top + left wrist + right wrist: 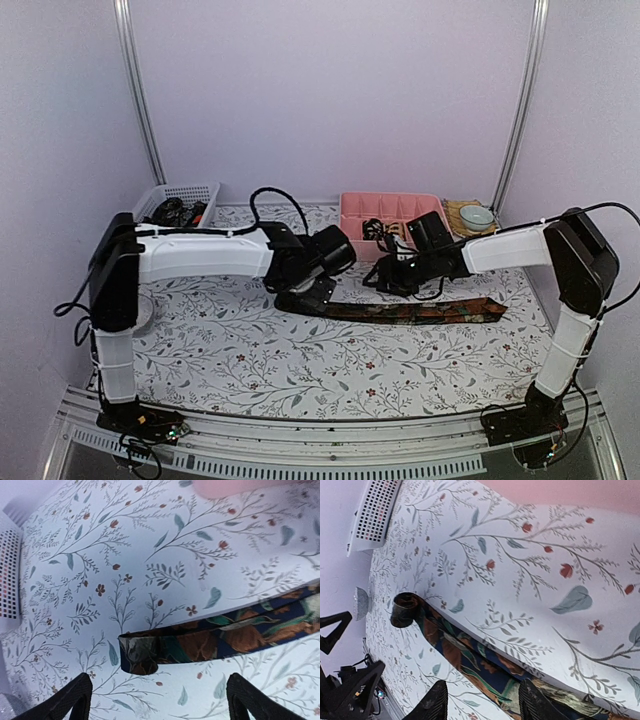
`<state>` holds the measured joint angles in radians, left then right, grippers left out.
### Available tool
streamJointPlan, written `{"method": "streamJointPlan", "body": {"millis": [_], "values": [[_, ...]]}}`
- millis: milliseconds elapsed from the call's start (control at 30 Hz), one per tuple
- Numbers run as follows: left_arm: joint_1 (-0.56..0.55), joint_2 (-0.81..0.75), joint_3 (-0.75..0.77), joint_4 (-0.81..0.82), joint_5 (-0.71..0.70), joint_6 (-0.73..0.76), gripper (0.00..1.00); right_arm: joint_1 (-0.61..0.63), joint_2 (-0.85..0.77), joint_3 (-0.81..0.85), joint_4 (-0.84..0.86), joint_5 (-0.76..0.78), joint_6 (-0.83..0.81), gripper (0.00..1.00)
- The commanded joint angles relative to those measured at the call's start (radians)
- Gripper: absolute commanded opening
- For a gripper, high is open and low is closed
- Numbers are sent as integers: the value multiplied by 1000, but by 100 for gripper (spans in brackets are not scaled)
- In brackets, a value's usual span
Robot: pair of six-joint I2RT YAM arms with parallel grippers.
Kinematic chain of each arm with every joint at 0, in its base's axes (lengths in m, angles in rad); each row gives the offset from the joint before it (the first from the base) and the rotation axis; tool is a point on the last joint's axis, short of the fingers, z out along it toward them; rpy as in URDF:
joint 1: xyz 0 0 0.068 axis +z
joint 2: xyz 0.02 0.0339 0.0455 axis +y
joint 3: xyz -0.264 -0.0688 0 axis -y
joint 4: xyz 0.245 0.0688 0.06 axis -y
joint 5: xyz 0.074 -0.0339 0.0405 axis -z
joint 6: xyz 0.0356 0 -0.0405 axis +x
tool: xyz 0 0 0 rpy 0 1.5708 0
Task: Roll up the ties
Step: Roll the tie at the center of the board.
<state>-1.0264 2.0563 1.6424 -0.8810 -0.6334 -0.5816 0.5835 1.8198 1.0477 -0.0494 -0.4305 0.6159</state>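
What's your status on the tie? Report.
Left claw open, short of tie. Right claw open, above it. Small curl at one end, rest flat. Nothing blocking.

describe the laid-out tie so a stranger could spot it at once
On the floral-print table, look just in front of the pink tray. A long dark tie with a brown and green leafy pattern lies flat there. Unlike the dark bundles in the white basket, it is stretched out, with only its left end curled over.

Left arm [200, 255], right arm [505, 250]: white links, black joints, looping black cables, black jaws.
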Motion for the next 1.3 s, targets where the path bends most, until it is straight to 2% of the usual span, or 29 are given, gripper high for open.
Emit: {"method": "streamJointPlan", "body": {"millis": [0, 100, 267, 433, 533, 600, 700, 900, 1267], "values": [[56, -235, -206, 302, 257, 16, 94, 38, -39, 84, 1, -47, 23, 48], [135, -361, -370, 442, 394, -3, 91, 87, 6, 149, 4, -63, 39, 49], [274, -473, -580, 597, 560, -5, 77, 157, 116, 269, 23, -60, 75, 49], [356, -441, -644, 677, 677, 31, 64, 206, 248, 377, 37, -68, 108, 48], [388, -415, -661, 710, 706, 45, 56, 225, 321, 432, 42, -78, 125, 46], [403, -401, -667, 725, 716, 51, 48, 233, 361, 457, 47, -80, 138, 45], [416, -373, -666, 738, 736, 66, 44, 243, 410, 491, 53, -90, 155, 45], [420, -321, -673, 763, 758, 75, 39, 253, 481, 542, 59, -116, 182, 44], [422, -281, -670, 800, 793, 73, 38, 263, 546, 570, 43, -110, 191, 42]]}}
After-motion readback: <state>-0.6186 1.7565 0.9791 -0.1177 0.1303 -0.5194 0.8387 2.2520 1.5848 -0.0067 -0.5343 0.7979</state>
